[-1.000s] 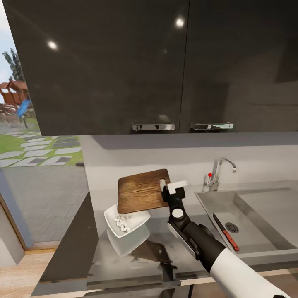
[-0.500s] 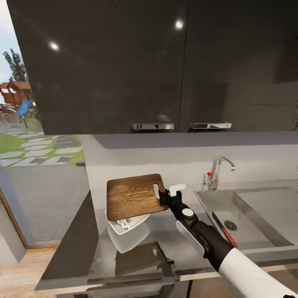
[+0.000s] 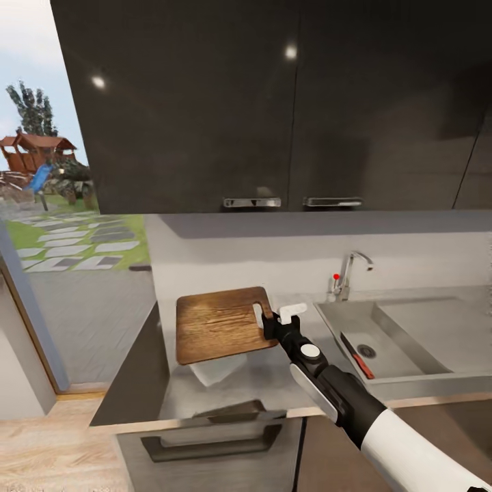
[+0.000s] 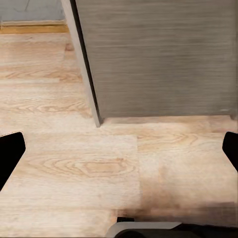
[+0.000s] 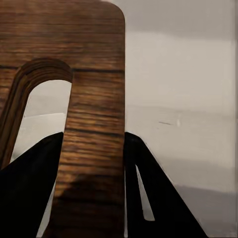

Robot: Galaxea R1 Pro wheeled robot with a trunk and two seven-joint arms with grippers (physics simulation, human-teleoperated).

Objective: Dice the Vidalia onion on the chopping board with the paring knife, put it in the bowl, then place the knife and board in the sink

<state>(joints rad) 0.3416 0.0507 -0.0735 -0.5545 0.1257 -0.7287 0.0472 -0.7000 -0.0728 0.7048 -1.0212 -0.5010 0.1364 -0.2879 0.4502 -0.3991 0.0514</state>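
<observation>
Board held aloft over the bowl

Fingers of the right gripper clamp the chopping board at its slotted end, holding it above the surface. Beneath it peeks the bowl. The paring knife lies in the sink. Left fingers are spread wide over wooden floor.

One chopping board, one paring knife, one sink, one bowl.
</observation>
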